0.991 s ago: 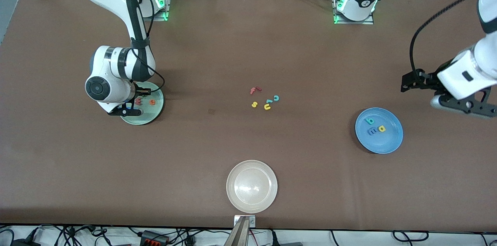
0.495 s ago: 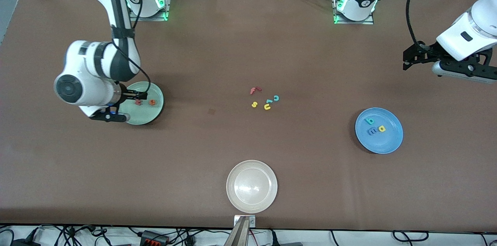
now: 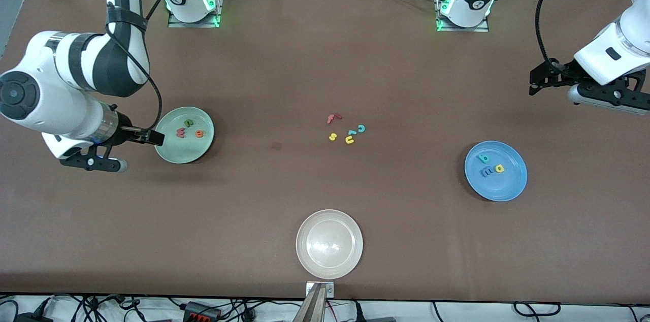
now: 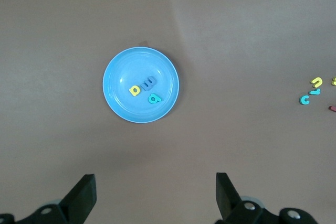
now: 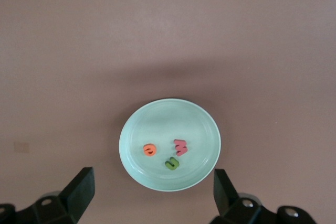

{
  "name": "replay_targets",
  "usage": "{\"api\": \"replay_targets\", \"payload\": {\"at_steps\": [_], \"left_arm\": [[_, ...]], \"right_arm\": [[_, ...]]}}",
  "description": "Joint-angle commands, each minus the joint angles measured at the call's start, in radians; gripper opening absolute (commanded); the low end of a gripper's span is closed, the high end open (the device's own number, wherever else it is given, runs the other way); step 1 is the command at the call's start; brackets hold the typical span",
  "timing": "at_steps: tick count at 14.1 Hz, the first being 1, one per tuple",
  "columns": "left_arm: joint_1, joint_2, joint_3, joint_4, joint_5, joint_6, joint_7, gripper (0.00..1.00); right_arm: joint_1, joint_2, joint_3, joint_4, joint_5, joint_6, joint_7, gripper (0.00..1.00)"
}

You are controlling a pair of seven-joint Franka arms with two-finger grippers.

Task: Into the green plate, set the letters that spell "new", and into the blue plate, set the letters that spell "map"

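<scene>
Three foam letters, a green "n" [image 3: 189, 122], an orange "e" [image 3: 199, 133] and a red "w" [image 3: 180, 132], are seen lying in the green plate [image 3: 198, 152] toward the right arm's end of the tabletop [image 3: 274, 58]. Likewise, a dark blue "m" [image 3: 487, 171], a yellow "a" [image 3: 499, 168] and a teal "p" [image 3: 484, 158] are found in the blue plate [image 3: 502, 190] toward the left arm's end. Both words appear to be sorted, so the task is judged essentially complete.

The right end effector [image 3: 152, 137] is held up at the green plate's edge, its fingers spread apart and empty. The left end effector [image 3: 533, 86] hangs above bare tabletop by the blue plate, also spread apart and empty.

A leftover cluster, a red "f" [image 3: 333, 118], a yellow "s" [image 3: 332, 136], a yellow "u" [image 3: 350, 139] and two blue letters, lies mid-tabletop, with a cream-white plate [image 3: 304, 256] nearer the front camera. An error could be caused if one of these were picked and added to a plate, or if the green plate's rim were clipped by the right end effector, scattering the light letters.
</scene>
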Motion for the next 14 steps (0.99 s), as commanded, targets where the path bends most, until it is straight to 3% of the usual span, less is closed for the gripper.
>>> {"api": "replay_targets", "payload": {"at_steps": [1,3,5,6,11,14], "left_arm": [[0.006,-0.002,-0.005,0.006,-0.015,0.0,0.026,1.0],[0.006,-0.003,-0.007,0.006,-0.016,0.0,0.026,1.0],[0.006,-0.003,-0.008,0.006,-0.016,-0.002,0.026,1.0],[0.006,-0.003,-0.008,0.006,-0.016,-0.005,0.026,1.0],[0.006,-0.003,-0.008,0.004,-0.016,-0.008,0.026,1.0],[0.009,-0.005,-0.007,0.004,-0.016,-0.034,0.026,1.0]], "right_arm": [[-0.012,0.004,-0.012,0.022,0.035,-0.015,0.017,1.0],[-0.027,-0.014,0.007,0.025,0.04,-0.011,0.025,1.0],[-0.163,-0.044,0.157,0.086,0.023,-0.003,0.029,1.0],[-0.243,-0.065,0.257,0.104,-0.021,0.0,0.032,1.0],[-0.566,-0.183,0.617,0.104,-0.213,0.037,0.043,1.0],[-0.761,-0.234,0.742,0.101,-0.239,0.037,0.022,1.0]]}}
